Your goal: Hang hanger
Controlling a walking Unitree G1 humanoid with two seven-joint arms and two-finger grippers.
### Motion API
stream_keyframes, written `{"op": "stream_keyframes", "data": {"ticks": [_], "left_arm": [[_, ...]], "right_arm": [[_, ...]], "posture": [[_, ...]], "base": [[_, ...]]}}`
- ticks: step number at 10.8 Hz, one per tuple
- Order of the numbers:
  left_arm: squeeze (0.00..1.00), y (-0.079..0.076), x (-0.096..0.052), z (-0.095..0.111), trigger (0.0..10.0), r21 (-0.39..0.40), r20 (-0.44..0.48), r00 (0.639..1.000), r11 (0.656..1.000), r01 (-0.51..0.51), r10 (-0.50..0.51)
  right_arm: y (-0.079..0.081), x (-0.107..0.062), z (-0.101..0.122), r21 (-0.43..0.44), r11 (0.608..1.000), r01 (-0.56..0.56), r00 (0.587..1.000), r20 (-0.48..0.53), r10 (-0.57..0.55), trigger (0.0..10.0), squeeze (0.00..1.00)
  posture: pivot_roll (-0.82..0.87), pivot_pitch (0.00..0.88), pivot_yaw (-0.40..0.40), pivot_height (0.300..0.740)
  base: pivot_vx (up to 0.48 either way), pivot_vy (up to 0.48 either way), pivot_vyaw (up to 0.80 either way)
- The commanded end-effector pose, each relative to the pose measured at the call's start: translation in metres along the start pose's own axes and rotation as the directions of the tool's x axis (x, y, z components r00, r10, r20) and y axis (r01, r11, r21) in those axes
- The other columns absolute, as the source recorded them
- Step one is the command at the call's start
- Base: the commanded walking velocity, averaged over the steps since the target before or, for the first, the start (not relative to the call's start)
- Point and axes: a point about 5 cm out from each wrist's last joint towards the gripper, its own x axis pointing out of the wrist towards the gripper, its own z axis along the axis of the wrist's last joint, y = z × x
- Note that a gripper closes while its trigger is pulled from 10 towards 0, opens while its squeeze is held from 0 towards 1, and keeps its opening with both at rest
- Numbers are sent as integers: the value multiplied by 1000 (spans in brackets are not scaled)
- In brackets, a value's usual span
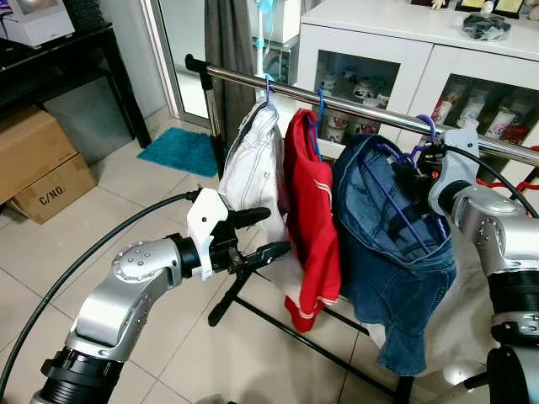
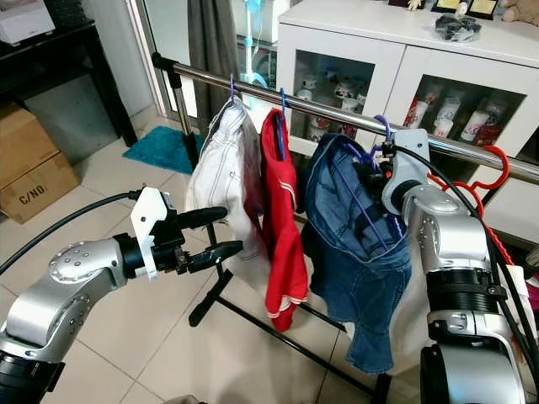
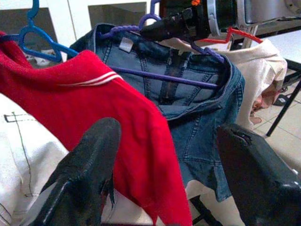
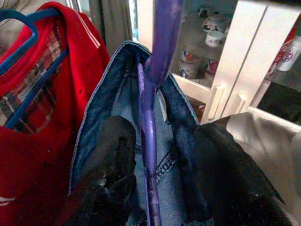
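- A purple plastic hanger (image 1: pixel 396 181) carrying a blue denim garment (image 1: pixel 383 244) is seen with its hook (image 1: pixel 428 126) over the horizontal chrome rail (image 1: pixel 354 109) of a clothes rack, right of centre.
- The right gripper (image 1: pixel 413 172) is placed at the hanger's neck, just below the rail. In the right wrist view the purple stem (image 4: pixel 149 141) runs between the two black fingers (image 4: pixel 113 155), with a gap visible on each side, so the fingers are judged parted and not clamping it.
- The left gripper (image 1: pixel 265 234) is held nearer and to the left, in front of the hanging clothes, its fingers spread and nothing between them.
- To the left on the rail, a red garment (image 1: pixel 307 219) on a blue hanger (image 1: pixel 316 126) and a white garment (image 1: pixel 253 168) are hung; to the right, a cream garment (image 3: pixel 254 70) on a red hanger (image 2: pixel 493 172).
- A white glass-fronted cabinet (image 1: pixel 404 50) stands on the far side, and a cardboard box (image 1: pixel 38 164) lies far left on the floor.
- The hanging step appears all but done: the hook seems seated.
- The next move is judged to call for a straight withdrawal of the right gripper, without the stem being snagged or the hook lifted off.
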Motion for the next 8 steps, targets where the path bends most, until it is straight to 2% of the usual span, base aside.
{"op": "stream_keyframes", "data": {"ticks": [1,8], "left_arm": [[0,2,1,1,10000,15,-8,1000,1000,1,0],[0,2,0,1,10000,22,0,1000,1000,-13,13]], "right_arm": [[0,1,6,2,1000,-3,1000,20,2,0,0],[3,2,5,-10,1000,-12,1000,19,12,0,0]], "posture": [[-128,0,16,740],[-131,0,12,740]], "base": [[0,0,0],[0,0,0]]}}
